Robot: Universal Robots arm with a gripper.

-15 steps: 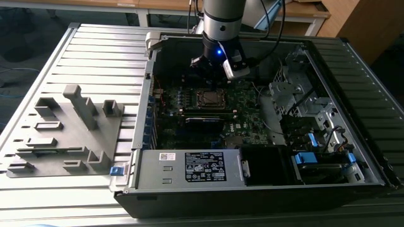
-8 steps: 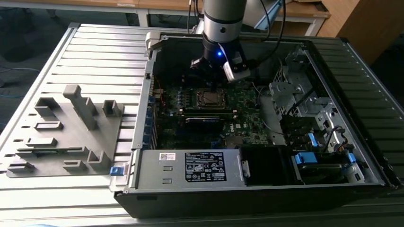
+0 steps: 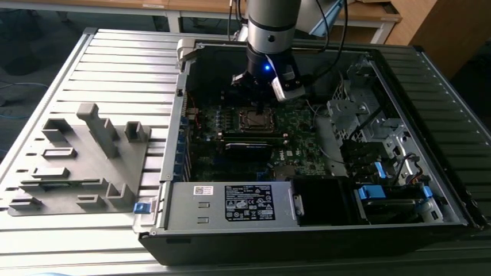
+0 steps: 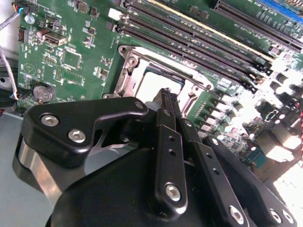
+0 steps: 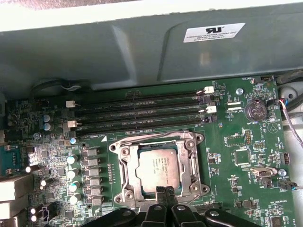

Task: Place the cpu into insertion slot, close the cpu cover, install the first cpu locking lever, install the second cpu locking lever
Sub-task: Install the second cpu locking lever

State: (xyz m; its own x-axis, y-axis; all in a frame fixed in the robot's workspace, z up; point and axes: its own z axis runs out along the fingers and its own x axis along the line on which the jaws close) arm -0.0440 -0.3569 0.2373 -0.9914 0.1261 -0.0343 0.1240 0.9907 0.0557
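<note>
grey ribbed metal forms the broad slatted table (image 3: 115,63), and on it lies the open black steel computer case (image 3: 307,241), a deep rectangular box with its side panel off. at nine o'clock from the case in the exterior view sits a matt grey moulded plastic fixture tray (image 3: 77,167) with upright posts and slots. inside the case, along its six o'clock edge, is the long grey power supply box with a white label (image 3: 230,204). the flat green circuit motherboard (image 5: 246,156) fills the case floor, studded with small round capacitors and four long black memory slots (image 5: 142,113). the silver and black cylindrical robot arm (image 3: 270,29) comes down from twelve o'clock over the board.

the black metal gripper (image 5: 165,195) has its two slim fingertips pressed together, nothing pinched between them, and they hover at the six o'clock edge of the socket in the first wrist view. the thin shiny silver hinged cpu cover (image 5: 194,163) lies flat as a frame around the socket. the small square cpu with a dull silver-grey top (image 5: 157,169) sits seated in the socket, showing through the cover's square opening.
</note>
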